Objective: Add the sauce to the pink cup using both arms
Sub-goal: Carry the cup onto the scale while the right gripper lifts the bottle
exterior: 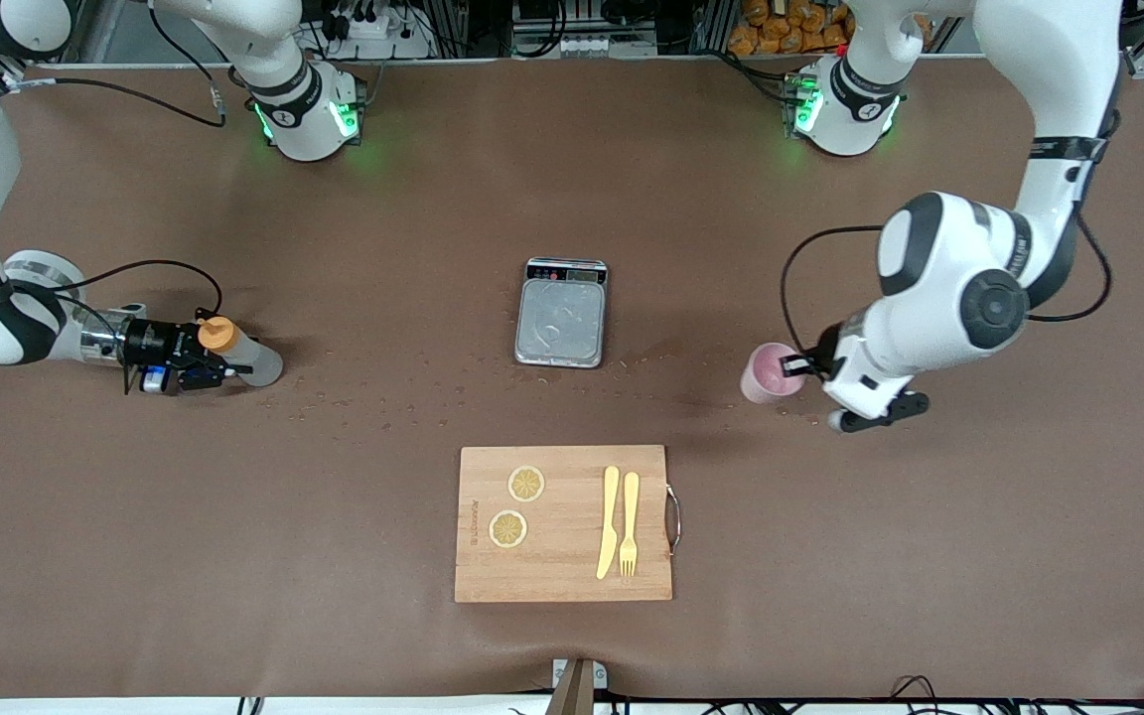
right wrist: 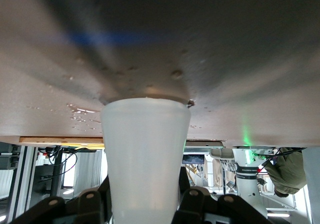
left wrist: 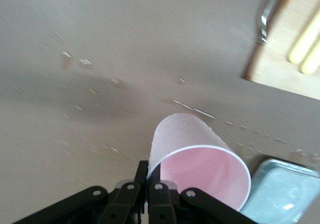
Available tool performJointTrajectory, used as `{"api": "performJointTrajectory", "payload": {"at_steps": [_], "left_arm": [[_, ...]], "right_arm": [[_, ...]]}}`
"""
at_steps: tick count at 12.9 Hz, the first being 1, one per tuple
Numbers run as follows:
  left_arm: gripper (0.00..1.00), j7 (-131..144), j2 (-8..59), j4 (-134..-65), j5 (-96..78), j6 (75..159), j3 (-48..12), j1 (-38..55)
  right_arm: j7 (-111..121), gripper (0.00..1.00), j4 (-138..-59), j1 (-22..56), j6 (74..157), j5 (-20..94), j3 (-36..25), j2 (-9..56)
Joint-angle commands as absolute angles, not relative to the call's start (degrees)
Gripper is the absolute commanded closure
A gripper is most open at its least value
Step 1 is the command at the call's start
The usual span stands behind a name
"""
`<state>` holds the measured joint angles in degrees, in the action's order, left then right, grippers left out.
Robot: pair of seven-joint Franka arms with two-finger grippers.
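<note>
Right gripper (exterior: 197, 369) clamping sauce bottle (exterior: 239, 350) above desk at right arm's end; left gripper (exterior: 798, 365) pinching pink cup (exterior: 769, 372) rim toward left arm's end. Risk: thin rim grip slipping, tipping cup when lifted.

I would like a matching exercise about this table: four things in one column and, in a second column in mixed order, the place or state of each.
Things:
1. pink cup
2. sauce bottle
3. lemon slices
4. scale

Places or states:
A. on the cutting board, beside the yellow knife and fork
B. rim pinched by the left gripper
C. in the middle of the table, farther from the front camera than the board
D. between the right gripper's fingers

Pairs: 1-B, 2-D, 3-A, 4-C
</note>
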<state>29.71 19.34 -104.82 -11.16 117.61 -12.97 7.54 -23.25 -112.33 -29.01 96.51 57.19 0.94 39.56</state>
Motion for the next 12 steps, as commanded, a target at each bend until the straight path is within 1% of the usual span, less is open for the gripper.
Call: {"api": "performJointTrajectory", "payload": {"at_steps": [1,7,9,12], "left_arm": [[1.00,38.64,21.88,-101.78,-11.69,116.45,-13.62,13.33],[1.00,54.56,28.55,-95.46,-11.69,117.42,-13.62,23.36],[1.00,59.13,30.93,-92.74,-11.69,117.77,-13.54,26.00],[1.00,63.18,31.90,-92.02,-11.78,119.61,-13.62,28.99]], "right_arm": [[-27.93,0.50,-111.27,-25.67,96.59,57.83,0.53,36.57],[-38.92,0.49,-111.35,-20.23,100.37,53.70,0.35,27.88],[-41.73,0.49,-112.67,-18.20,104.39,51.26,0.44,24.19],[-47.79,0.49,-113.90,-14.51,107.39,49.67,0.35,20.05]]}}
